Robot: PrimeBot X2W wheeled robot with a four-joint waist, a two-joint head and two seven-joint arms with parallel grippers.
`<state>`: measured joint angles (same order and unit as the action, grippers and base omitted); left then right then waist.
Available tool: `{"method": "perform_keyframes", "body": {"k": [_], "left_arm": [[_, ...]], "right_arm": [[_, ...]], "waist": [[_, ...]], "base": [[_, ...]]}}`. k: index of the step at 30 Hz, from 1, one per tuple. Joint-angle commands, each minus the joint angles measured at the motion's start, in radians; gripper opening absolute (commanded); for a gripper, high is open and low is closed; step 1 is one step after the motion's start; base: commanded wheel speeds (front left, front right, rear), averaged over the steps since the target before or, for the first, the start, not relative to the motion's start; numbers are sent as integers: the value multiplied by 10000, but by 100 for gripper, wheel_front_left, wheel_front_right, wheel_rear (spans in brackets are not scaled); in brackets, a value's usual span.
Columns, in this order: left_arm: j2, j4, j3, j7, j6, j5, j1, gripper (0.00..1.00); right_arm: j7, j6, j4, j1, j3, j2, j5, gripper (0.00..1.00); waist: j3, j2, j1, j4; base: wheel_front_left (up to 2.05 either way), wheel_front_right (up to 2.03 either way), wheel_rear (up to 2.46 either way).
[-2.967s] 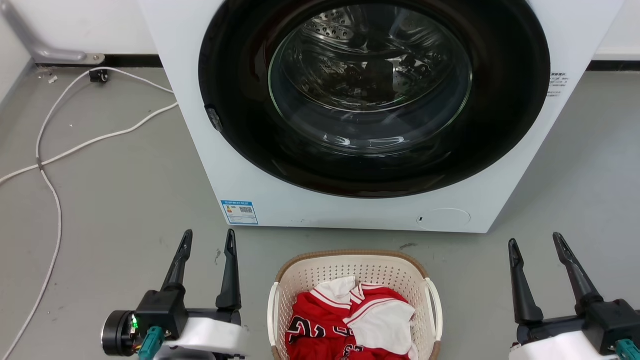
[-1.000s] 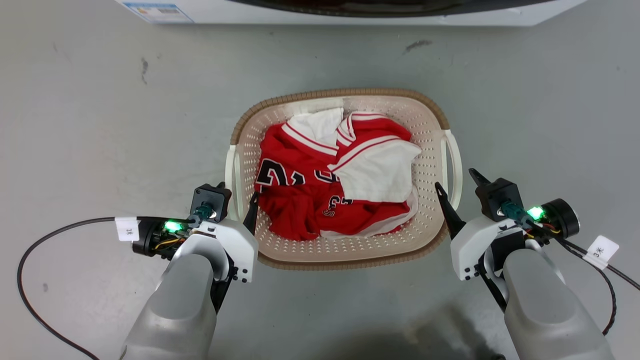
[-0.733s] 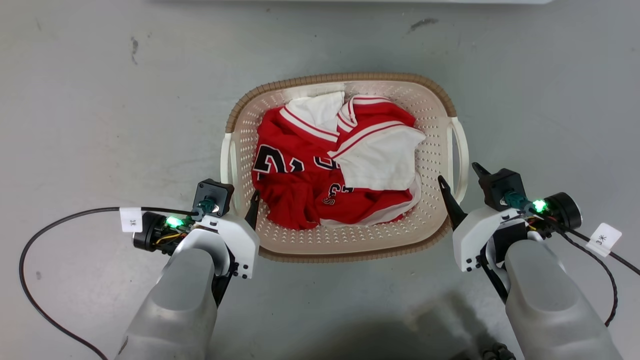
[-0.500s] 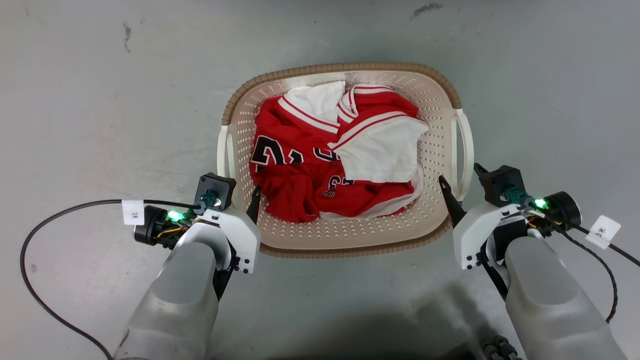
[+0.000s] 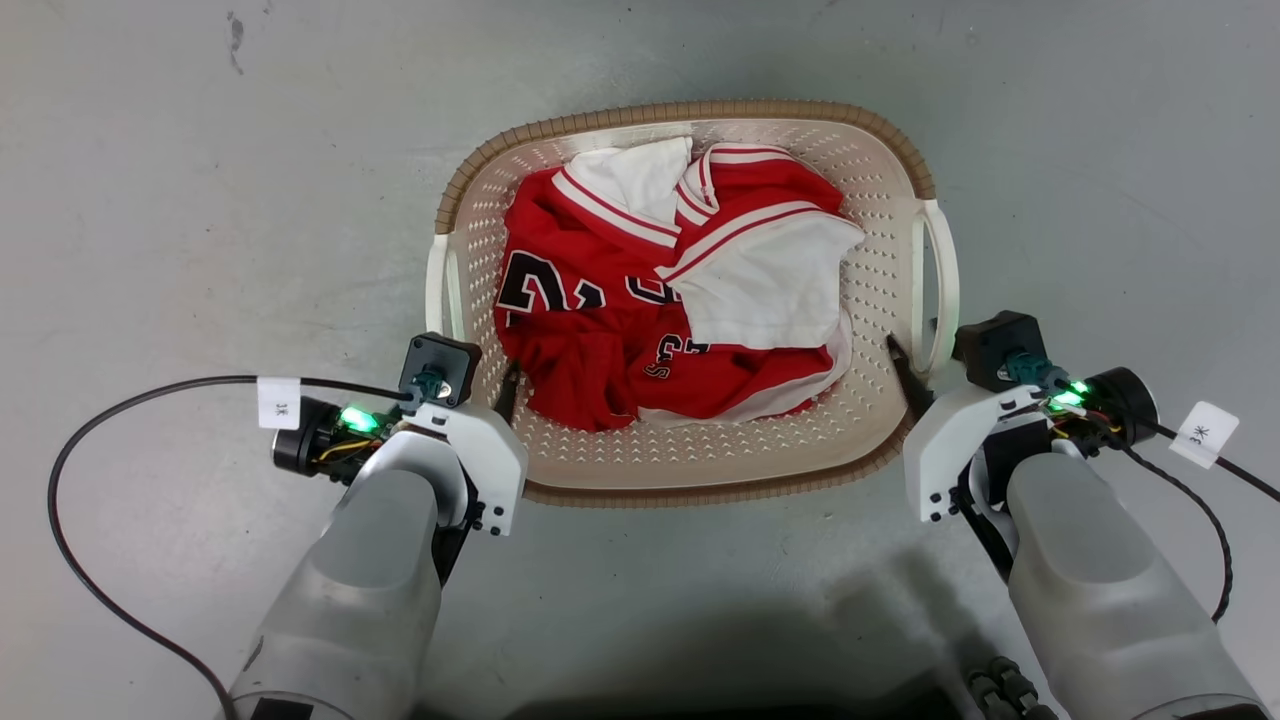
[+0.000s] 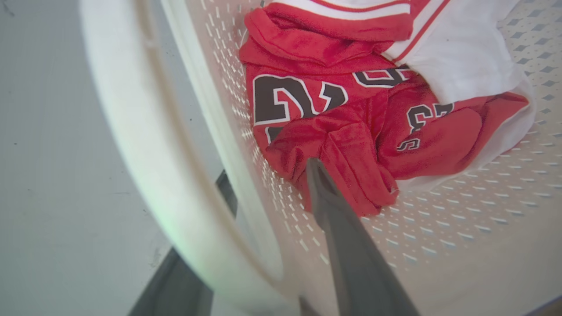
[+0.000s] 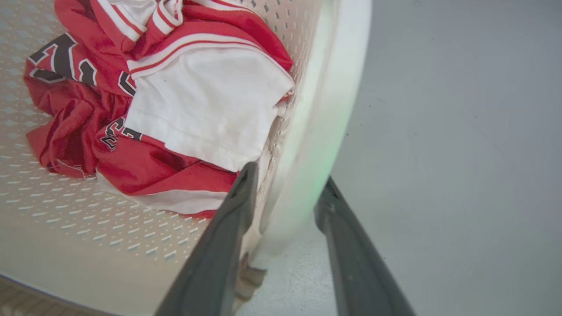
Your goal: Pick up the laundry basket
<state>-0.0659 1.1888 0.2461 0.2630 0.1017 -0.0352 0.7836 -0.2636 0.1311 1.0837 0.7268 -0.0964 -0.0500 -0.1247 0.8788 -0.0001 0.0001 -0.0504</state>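
Head view: laundry basket (image 5: 690, 110). Left pincer (image 5: 472, 376), 8 o'clock, and right pincer (image 5: 922, 348), 4 o'clock, newly advanced astride handles (image 5: 945, 270); both open, empty. Closing due next.

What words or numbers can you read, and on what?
"2" plus a folded-over digit: big black number on the red jersey in the laundry basket.
"3" and "S": smaller print on that jersey.
"3" plus an unclear mark: right cable's white tag.
Left cable's white tag: too small to read.

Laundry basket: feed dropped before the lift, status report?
Left claw open, straddling white left handle. Right claw open, straddling right handle. Cream perforated plastic laundry basket on grey floor. Red-and-white jersey close to left inner finger.
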Motion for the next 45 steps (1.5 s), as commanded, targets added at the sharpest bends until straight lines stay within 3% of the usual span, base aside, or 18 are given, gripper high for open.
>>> {"method": "perform_keyframes", "body": {"k": [1,10,23,45], "left_arm": [[-5,44,26,28,25,-15,154,0],[21,70,211,31,37,-113,-19,0],[24,709,320,9,159,-453,-646,0],[150,965,1235,-1599,319,-1531,-1838,0]], "right_arm": [[-17,-7,73,157,-22,-4,-41,0],[-19,-8,396,48,-148,-41,-3,0],[-17,-8,1435,-421,-928,-46,486,0],[1325,-7,1998,-1354,-2806,-38,2056,0]], "waist": [[-7,1,-1,4],[-612,1,-1,54],[-2649,1,-1,51],[-5948,1,-1,198]], "base": [[0,0,0],[0,0,0],[0,0,0],[0,0,0]]}}
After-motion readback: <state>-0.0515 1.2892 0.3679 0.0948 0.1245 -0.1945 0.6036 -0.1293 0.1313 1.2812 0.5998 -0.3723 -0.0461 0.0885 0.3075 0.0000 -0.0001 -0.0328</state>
